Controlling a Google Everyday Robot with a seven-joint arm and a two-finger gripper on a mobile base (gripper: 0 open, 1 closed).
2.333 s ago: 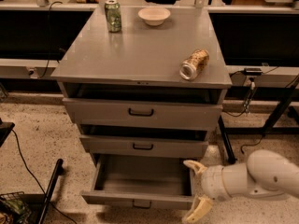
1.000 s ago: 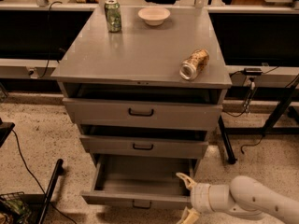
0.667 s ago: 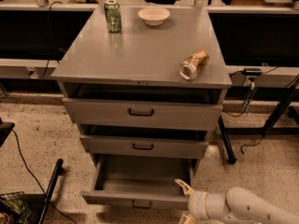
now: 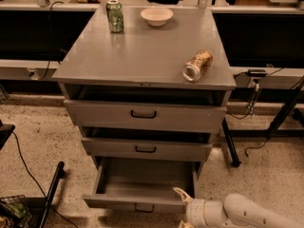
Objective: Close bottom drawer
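The bottom drawer (image 4: 142, 186) of the grey metal cabinet stands pulled far out and is empty; its slim front panel (image 4: 135, 204) carries a small dark handle (image 4: 143, 207). The middle drawer (image 4: 145, 148) and top drawer (image 4: 143, 114) above it stick out only a little. My white gripper (image 4: 182, 208) is at the bottom right, its upper finger (image 4: 180, 193) over the right end of the drawer. The lower finger is cut off by the frame's bottom edge.
On the cabinet top (image 4: 142, 51) stand a green can (image 4: 114, 15), a white bowl (image 4: 156, 16) and a tipped brown can (image 4: 197, 65). A black pole (image 4: 50, 194) leans at the lower left. Table legs and cables (image 4: 256, 127) are to the right.
My arm has dropped and moved left along the drawer's front right corner, sinking toward the bottom edge of the view. The drawer has not visibly moved.
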